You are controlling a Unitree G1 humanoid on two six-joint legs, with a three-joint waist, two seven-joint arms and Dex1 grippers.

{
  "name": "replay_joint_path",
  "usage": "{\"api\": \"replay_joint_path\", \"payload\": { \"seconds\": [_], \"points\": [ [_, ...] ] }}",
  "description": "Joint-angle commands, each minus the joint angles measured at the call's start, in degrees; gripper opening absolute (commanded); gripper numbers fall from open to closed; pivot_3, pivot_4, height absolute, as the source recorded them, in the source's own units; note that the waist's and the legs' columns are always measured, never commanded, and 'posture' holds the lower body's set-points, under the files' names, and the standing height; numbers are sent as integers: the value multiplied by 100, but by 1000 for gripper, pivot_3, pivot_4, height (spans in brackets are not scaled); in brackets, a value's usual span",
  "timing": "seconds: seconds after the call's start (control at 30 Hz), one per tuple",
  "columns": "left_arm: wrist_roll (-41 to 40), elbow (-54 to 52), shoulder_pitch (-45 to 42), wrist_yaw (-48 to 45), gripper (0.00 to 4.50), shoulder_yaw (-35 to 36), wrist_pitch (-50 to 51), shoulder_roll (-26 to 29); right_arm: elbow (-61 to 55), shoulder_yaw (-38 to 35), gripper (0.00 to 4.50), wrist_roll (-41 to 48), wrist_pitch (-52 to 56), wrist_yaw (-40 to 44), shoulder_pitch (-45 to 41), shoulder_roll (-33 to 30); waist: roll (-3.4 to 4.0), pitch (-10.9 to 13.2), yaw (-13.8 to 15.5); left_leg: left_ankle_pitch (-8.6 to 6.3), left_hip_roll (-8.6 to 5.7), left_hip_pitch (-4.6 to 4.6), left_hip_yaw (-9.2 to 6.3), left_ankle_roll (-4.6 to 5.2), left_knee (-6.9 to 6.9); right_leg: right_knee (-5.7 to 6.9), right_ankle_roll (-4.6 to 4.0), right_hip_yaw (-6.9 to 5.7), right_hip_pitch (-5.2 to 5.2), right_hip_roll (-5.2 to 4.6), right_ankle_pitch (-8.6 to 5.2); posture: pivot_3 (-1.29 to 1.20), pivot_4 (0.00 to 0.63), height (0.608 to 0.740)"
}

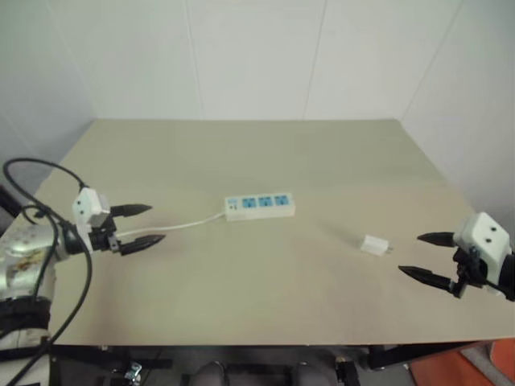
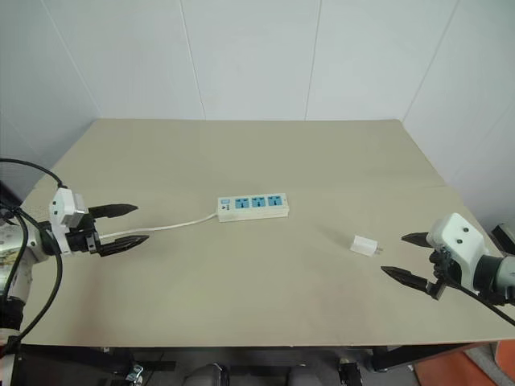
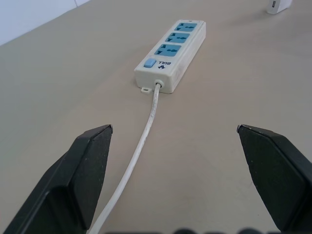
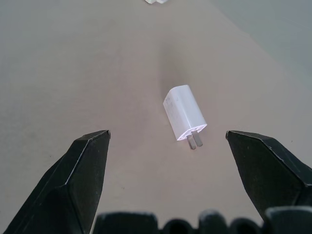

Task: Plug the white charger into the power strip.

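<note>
Beige tabletop [image 2: 241, 289]: white charger [image 4: 184, 113] lying flat, two prongs showing; power strip [image 2: 253, 207] well apart; left pincer [image 2: 119, 227] and right pincer [image 2: 405, 257] both agape, empty.

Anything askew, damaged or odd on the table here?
Nothing stands out. The power strip lies flat mid-table with its cord trailing toward the left gripper. The charger lies on its side, prongs toward the right gripper, apart from the strip. Both grippers are open and hold nothing.
</note>
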Motion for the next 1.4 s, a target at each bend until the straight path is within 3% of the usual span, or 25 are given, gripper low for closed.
{"api": "replay_joint_path", "payload": {
  "seconds": [0.03,0.8,1.1,1.23,1.4],
  "points": [
    [-15,-70,-4,12,4468,60,-108,14,-111,-301,4500,9,5,-26,6,-81,0,0,4,0,0,-1,0,0,0,0,0,0,0,0,0,0,150,740],
    [270,547,-452,2,4468,-129,-526,-237,-291,-425,4500,-46,-43,-181,140,18,0,0,16,0,-1,-1,0,0,1,-1,2,0,1,0,-1,0,150,740],
    [663,2038,-1480,110,4468,-358,-1389,-782,-912,-84,4500,219,151,-476,-159,310,-4,1,19,0,-2,-1,-1,0,5,1,6,0,2,2,0,0,150,740],
    [380,2877,-2164,-177,4468,-157,-1345,-1247,-1111,286,4500,260,273,-724,-508,499,-15,1,21,0,-4,-6,-2,0,7,-1,9,-1,3,2,0,0,150,740],
    [1232,3988,-2854,-70,4468,-689,-1850,-1478,-1524,1185,4500,381,621,-1080,-1331,882,-21,5,-26,0,-5,-15,-4,1,6,-2,7,-1,-5,6,3,0,150,740]
  ]
}}
